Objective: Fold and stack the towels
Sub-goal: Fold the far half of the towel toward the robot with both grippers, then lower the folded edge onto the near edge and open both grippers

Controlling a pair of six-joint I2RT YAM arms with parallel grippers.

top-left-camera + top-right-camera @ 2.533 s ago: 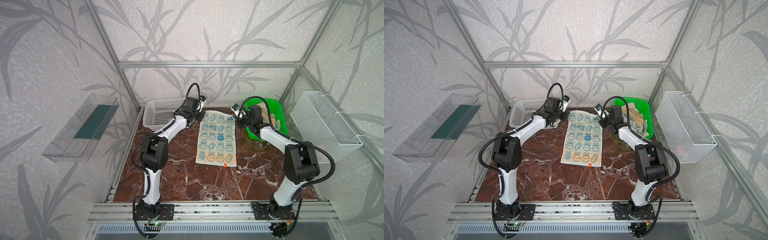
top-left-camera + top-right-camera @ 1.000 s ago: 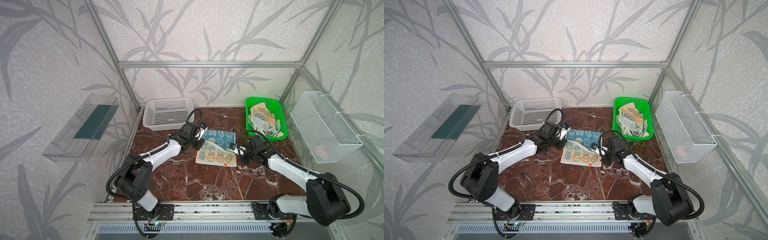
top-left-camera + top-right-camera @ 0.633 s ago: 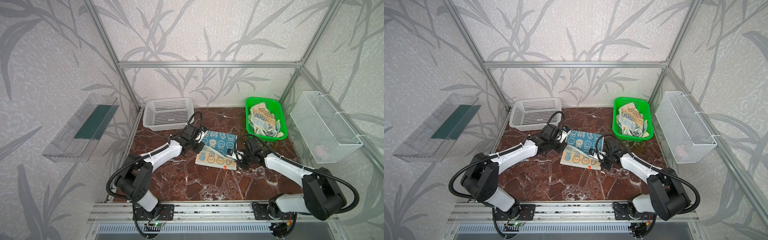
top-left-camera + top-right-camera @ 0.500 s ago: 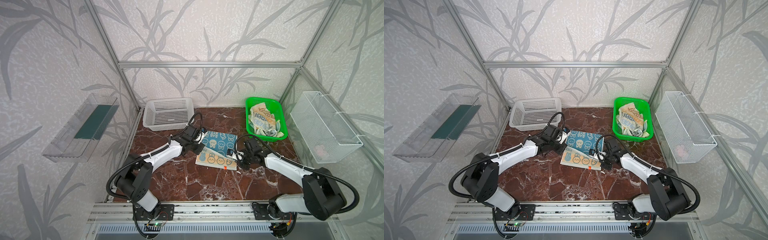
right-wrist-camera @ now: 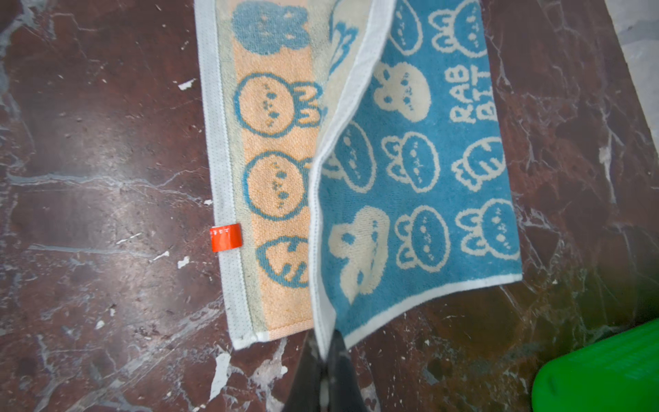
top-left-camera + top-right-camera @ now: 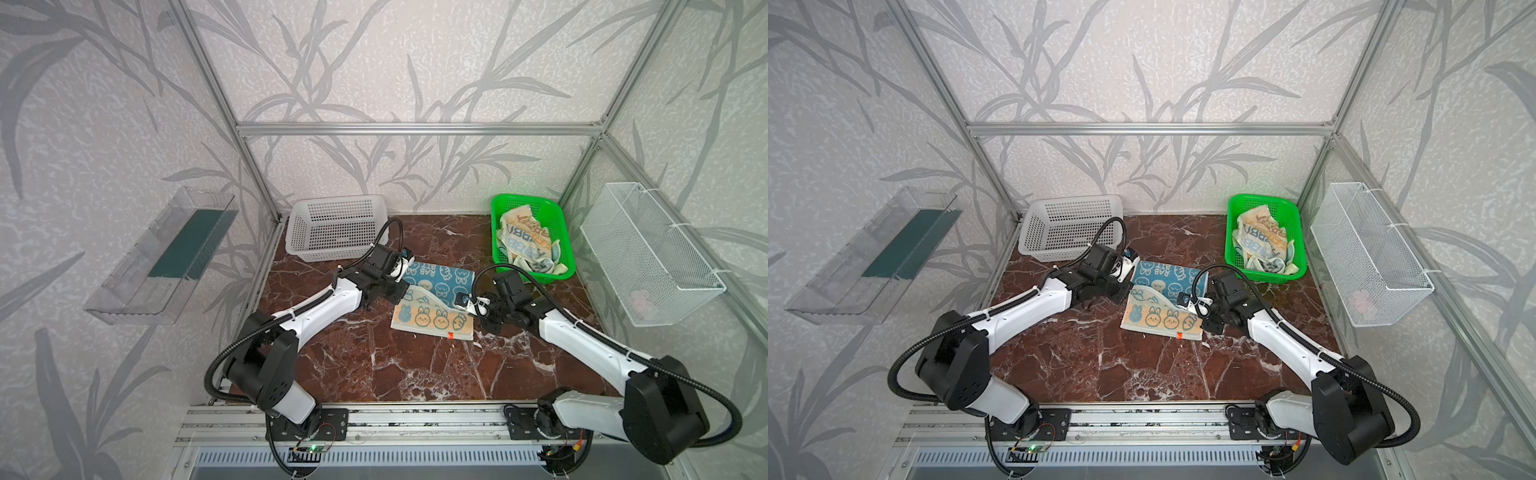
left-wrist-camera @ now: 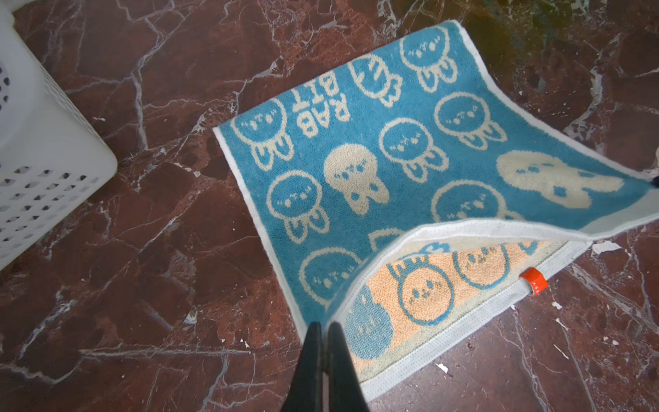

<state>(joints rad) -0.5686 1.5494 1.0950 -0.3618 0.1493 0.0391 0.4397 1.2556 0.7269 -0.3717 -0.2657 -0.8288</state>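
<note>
Left claw (image 7: 322, 325) and right claw (image 5: 325, 339) tight on raised corners of rabbit towel (image 7: 356, 160) (half-folded)

I cannot count the towels (image 6: 525, 241) bunched in the green basket (image 6: 524, 200), nor name the blurred pink thing (image 6: 640, 297).

A blue rabbit-print towel (image 6: 438, 282) lies half-folded on the marble tabletop (image 6: 374, 361), peach underside showing; a lettered striped towel (image 6: 523, 241) sits crumpled in the green basket (image 6: 495, 245).

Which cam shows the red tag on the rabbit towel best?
Right wrist: the red tag sits large and sharp on the rabbit towel hem. Left wrist shows it smaller; both top views, only a speck.
</note>
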